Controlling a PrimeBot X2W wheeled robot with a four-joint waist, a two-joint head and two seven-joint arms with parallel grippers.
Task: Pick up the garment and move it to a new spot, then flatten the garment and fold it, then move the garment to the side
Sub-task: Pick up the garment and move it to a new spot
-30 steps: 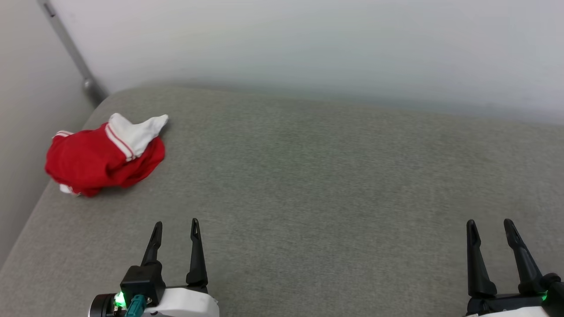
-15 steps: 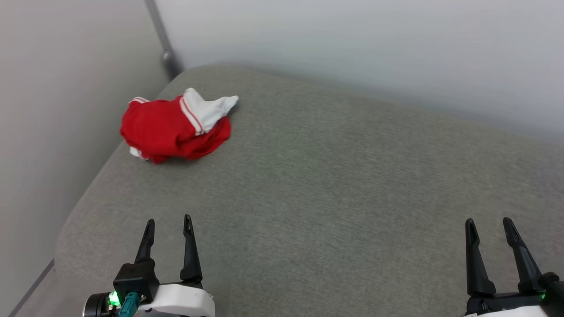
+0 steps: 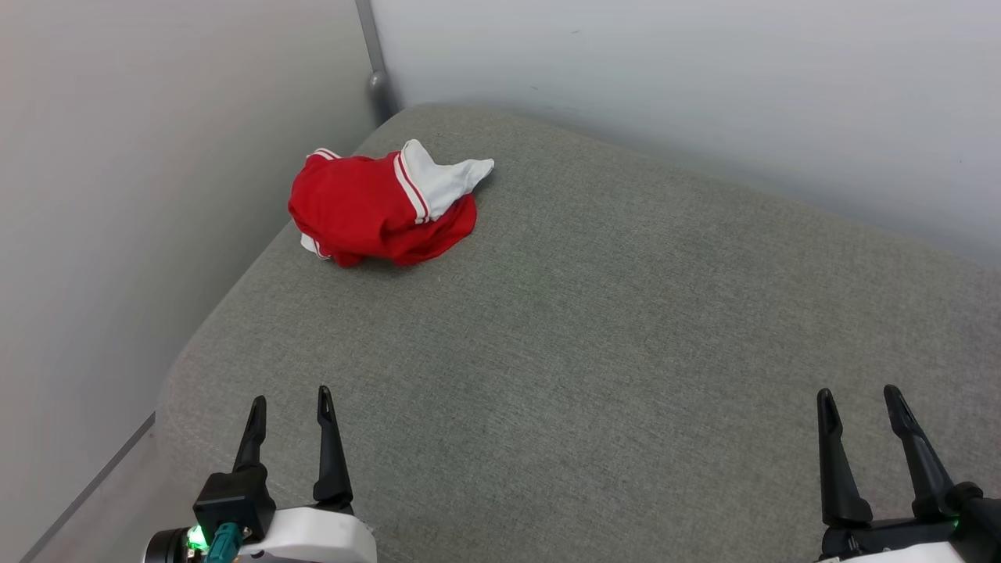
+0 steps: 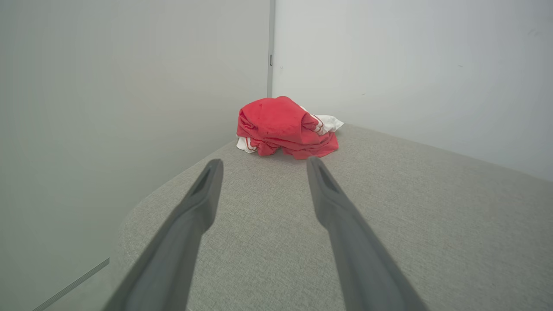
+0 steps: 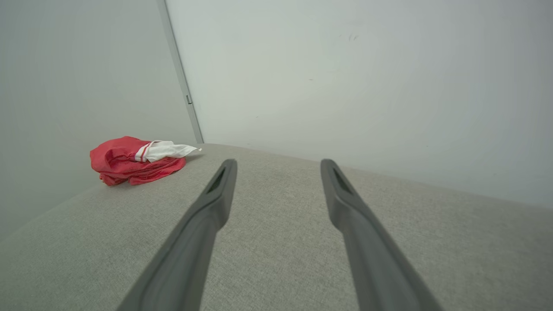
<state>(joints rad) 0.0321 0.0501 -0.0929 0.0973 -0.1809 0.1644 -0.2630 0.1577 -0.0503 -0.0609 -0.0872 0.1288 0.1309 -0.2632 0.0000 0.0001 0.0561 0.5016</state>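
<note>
At your lower left, the left gripper (image 3: 290,395) hangs over the near-left corner of the grey cushion (image 3: 586,328), jaws spread wide with nothing between them. Beyond it, the garment (image 3: 367,211) lies bunched in a heap at the cushion's far-left corner (red body up, one striped seam showing). Its long axis runs across that corner, from the left edge toward the far edge, and its white sleeve (image 3: 442,176) points right, at the far edge. Well apart, over the near edge at your right, the right gripper (image 3: 856,389) is equally wide and empty.
</note>
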